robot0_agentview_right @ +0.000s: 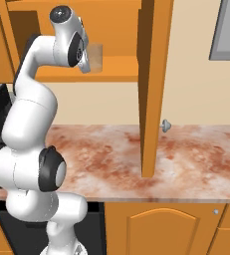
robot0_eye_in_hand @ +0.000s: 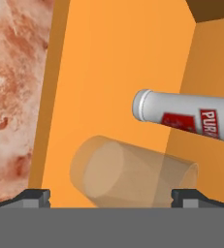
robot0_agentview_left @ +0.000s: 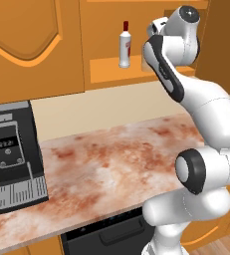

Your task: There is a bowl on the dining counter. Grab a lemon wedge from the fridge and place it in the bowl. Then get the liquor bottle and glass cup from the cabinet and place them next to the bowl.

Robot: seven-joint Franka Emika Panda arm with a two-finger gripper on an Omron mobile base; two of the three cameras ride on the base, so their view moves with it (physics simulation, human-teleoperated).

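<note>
Glass cup (robot0_eye_in_hand: 128, 174), clear and low in the hand view's centre, sits on the orange cabinet shelf (robot0_eye_in_hand: 113, 72) between the gripper (robot0_eye_in_hand: 111, 197)'s widely spread fingertips (robot0_eye_in_hand: 33, 197), untouched by them, with the white liquor bottle (robot0_eye_in_hand: 181, 115) just above it at right.

White bottle (robot0_eye_in_hand: 191, 116), red label; amber glass (robot0_eye_in_hand: 128, 174).

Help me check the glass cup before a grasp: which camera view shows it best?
The hand view: the glass cup lies close and nearly whole between the open gripper tips, beside the liquor bottle. The right base view shows the cup partly behind the arm on the cabinet shelf. In the left base view I cannot make it out.
</note>
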